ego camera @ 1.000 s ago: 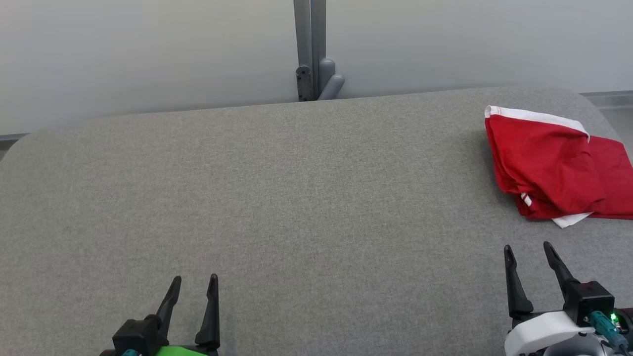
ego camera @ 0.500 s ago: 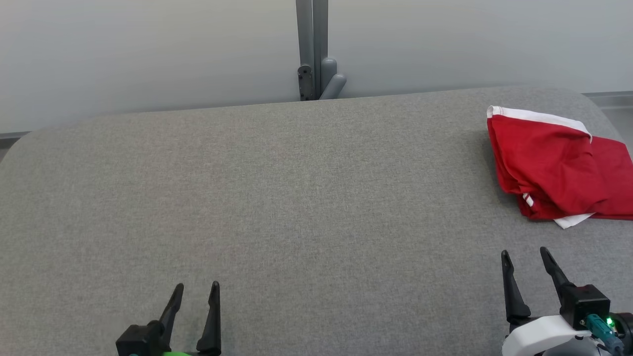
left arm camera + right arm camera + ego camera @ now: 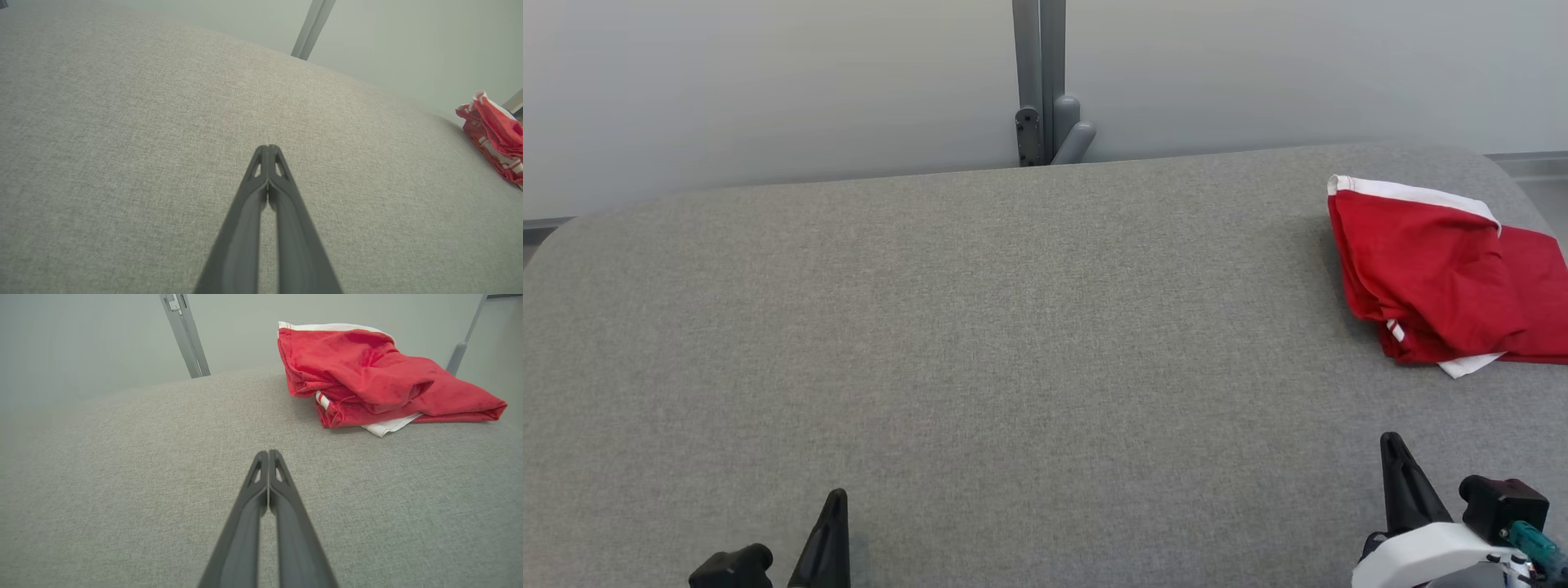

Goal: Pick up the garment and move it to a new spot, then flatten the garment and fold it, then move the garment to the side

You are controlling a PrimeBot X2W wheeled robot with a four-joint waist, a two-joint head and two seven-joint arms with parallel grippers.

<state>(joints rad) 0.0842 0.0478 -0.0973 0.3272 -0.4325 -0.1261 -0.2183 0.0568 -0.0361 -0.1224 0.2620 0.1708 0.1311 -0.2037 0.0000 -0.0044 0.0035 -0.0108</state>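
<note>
Left fingers [image 3: 243,228], right fingers [image 3: 245,526] pinched together, empty; red garment [image 3: 1429,269] bunched on grey surface [image 3: 1013,343].

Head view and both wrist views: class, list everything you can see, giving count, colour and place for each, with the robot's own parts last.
bunched red cloth garment with white trim: one, red and white, far right of the table, apart from both grippers
grey fabric-covered table: one, grey, across the whole foreground
grey metal post: one, grey, upright behind the middle of the table's far edge
pale grey wall: one, pale grey, behind the table
left gripper: one, black, lower left, shut, over bare table
right gripper: one, black fingers on a white wrist, lower right, shut, short of the garment
</note>
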